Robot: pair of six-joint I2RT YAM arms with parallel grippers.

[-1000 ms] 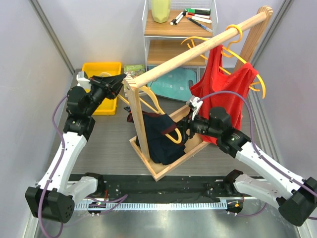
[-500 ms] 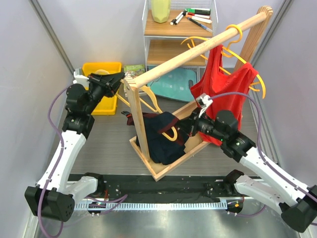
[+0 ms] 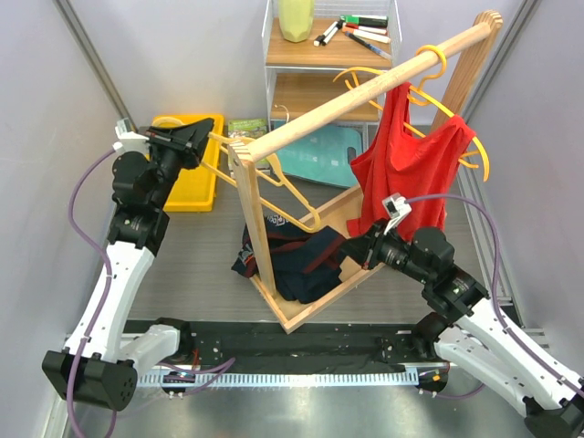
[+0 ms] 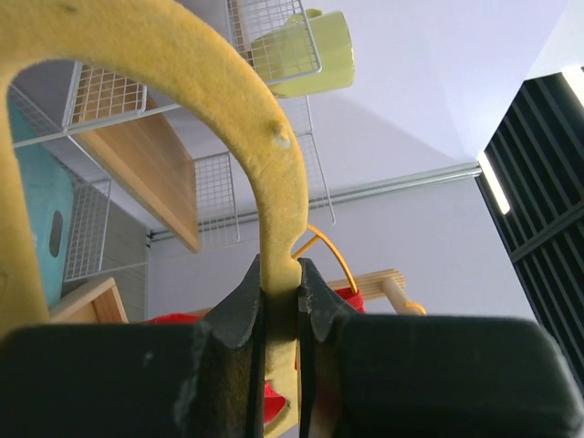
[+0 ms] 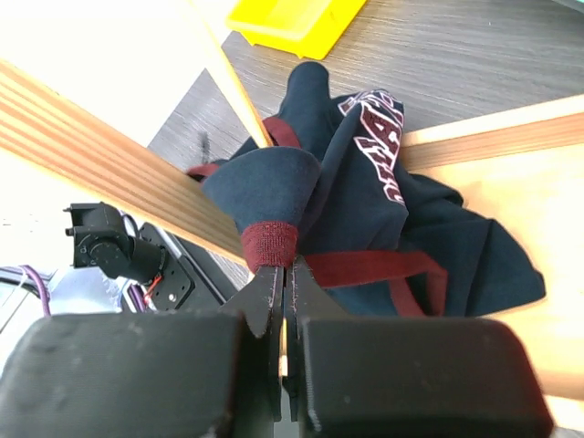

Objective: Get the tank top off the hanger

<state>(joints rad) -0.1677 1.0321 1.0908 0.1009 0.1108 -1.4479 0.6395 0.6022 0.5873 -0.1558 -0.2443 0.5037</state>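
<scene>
The navy tank top [image 3: 292,260] with maroon trim lies bunched in the base of the wooden rack [image 3: 301,315]. My right gripper [image 3: 359,248] is shut on its maroon strap [image 5: 270,245], with the cloth [image 5: 365,201] stretched away from the fingertips [image 5: 285,272]. My left gripper [image 3: 204,138] is raised at the far left, shut on one shoulder end of the yellow hanger [image 3: 274,187]. The hanger's lower end hangs just above the tank top and seems free of it. In the left wrist view the gripper [image 4: 280,278] clamps the yellow hanger [image 4: 228,109].
A red tank top [image 3: 406,160] hangs on another yellow hanger from the slanted wooden rail [image 3: 365,87]. A yellow bin [image 3: 187,169] sits at the back left. Behind stands a wire shelf [image 3: 319,55] with markers and a green cup [image 3: 295,18].
My right gripper shut on the maroon strap and drew back toward the near right. My left arm pulled the hanger up and left, out of the tank top.
</scene>
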